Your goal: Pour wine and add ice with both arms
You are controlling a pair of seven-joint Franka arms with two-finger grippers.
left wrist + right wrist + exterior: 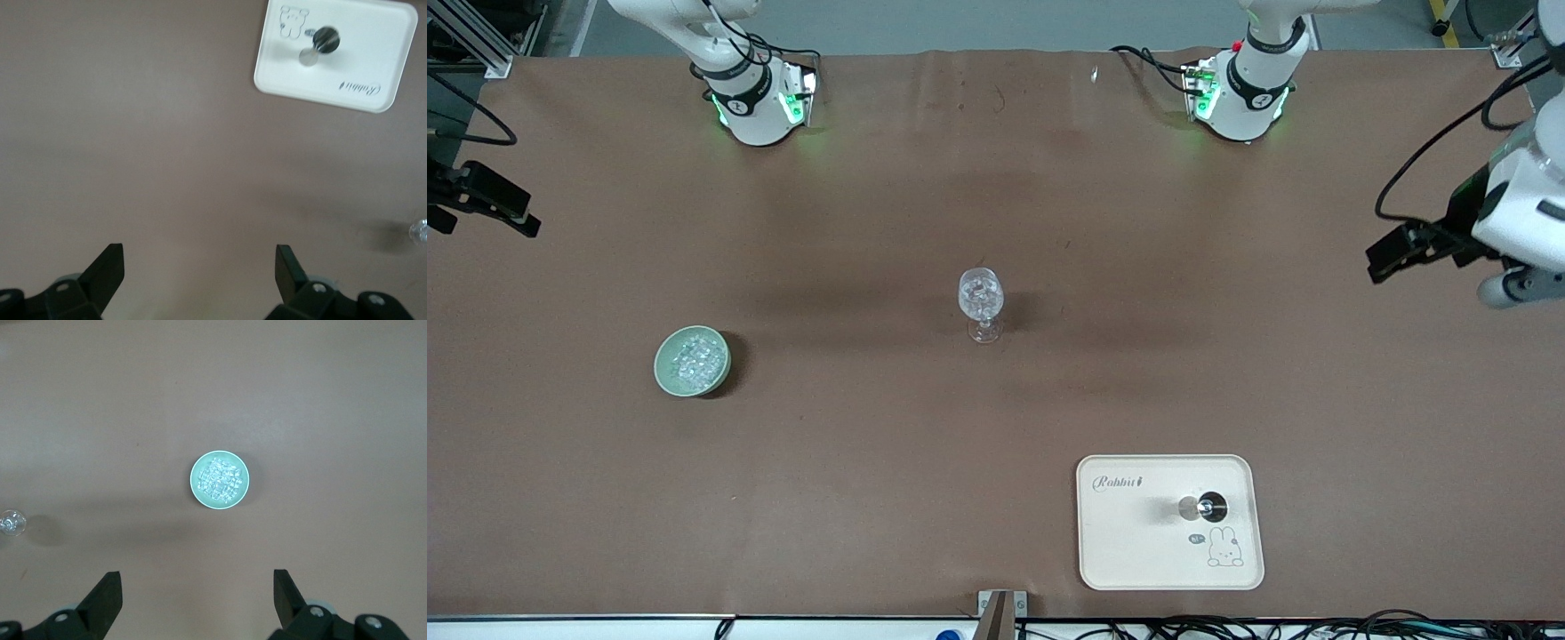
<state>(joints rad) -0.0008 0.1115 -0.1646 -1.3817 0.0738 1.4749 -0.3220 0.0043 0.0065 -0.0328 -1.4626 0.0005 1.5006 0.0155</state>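
A clear wine glass (pixel 982 302) stands upright mid-table, with glittering clear pieces showing in its bowl. A pale green bowl (pixel 692 360) full of ice (pixel 694 358) sits toward the right arm's end, a little nearer the front camera than the glass. My right gripper (pixel 523 220) is open and empty, high over the right arm's end; in its wrist view (pixel 197 583) the bowl (pixel 221 479) and the glass (pixel 12 522) lie far below. My left gripper (pixel 1376 263) is open and empty, high over the left arm's end, and also shows in its wrist view (pixel 199 257).
A cream tray (pixel 1129 551) with a rabbit drawing lies near the front edge toward the left arm's end. A small dark round thing with a silver piece (pixel 1206 508) stands on it. The tray also shows in the left wrist view (pixel 373 73). Brown cloth covers the table.
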